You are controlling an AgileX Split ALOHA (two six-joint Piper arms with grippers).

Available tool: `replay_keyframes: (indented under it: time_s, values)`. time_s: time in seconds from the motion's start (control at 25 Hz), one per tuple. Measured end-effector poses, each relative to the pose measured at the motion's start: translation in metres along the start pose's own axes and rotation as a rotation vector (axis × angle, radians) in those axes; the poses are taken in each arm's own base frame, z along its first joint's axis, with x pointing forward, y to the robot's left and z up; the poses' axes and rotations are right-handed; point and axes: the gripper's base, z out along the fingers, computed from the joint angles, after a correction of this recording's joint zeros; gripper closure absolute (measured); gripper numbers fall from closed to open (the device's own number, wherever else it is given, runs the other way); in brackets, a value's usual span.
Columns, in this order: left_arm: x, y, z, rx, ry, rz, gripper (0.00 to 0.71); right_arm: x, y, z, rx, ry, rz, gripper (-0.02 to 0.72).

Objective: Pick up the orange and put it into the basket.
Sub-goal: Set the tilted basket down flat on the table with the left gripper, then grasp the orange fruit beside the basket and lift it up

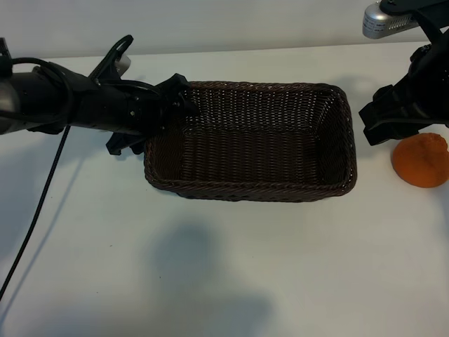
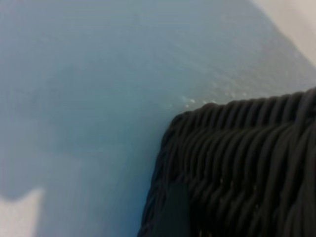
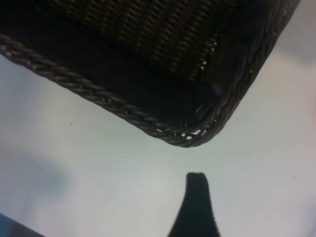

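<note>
The orange (image 1: 421,161) lies on the white table at the far right, outside the basket and partly cut off by the view's edge. The dark brown woven basket (image 1: 252,188) stands in the middle with nothing inside it. My right gripper (image 1: 387,118) hangs open and holds nothing, between the basket's right end and the orange, just beside and above the fruit. Its wrist view shows one dark finger (image 3: 196,197) over bare table near a basket corner (image 3: 187,138). My left gripper (image 1: 175,97) is at the basket's far left corner, against the rim; its wrist view shows the basket's wicker wall (image 2: 247,163) close up.
The white table (image 1: 210,281) stretches in front of the basket, crossed by a soft shadow. A black cable (image 1: 38,210) trails from the left arm toward the front left. A silver camera housing (image 1: 386,20) sits above the right arm.
</note>
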Motion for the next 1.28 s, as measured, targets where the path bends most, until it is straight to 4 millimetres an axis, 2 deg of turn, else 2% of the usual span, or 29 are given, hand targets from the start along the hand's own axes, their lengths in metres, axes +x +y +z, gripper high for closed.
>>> replay_keyframes:
  time_s: [0.24,0.56,0.76,1.08,1.28]
  values:
    - [-0.003,-0.009,-0.023,0.009,-0.013,0.056,0.027,0.000,0.000,0.000,0.001,0.001,0.000,0.151]
    - [-0.001,0.004,-0.032,-0.111,0.057,0.063,0.044,0.000,0.000,0.000,0.001,0.002,-0.001,0.151]
    - [0.001,0.004,-0.046,-0.171,0.072,0.114,0.050,0.000,0.000,0.000,0.001,0.002,-0.001,0.151]
    - [0.000,-0.009,-0.070,-0.164,0.042,0.159,0.061,0.000,0.000,0.000,0.001,0.001,0.000,0.151]
    - [-0.004,-0.023,-0.094,-0.194,0.050,0.273,0.072,0.000,-0.001,0.000,0.011,0.002,-0.006,0.151]
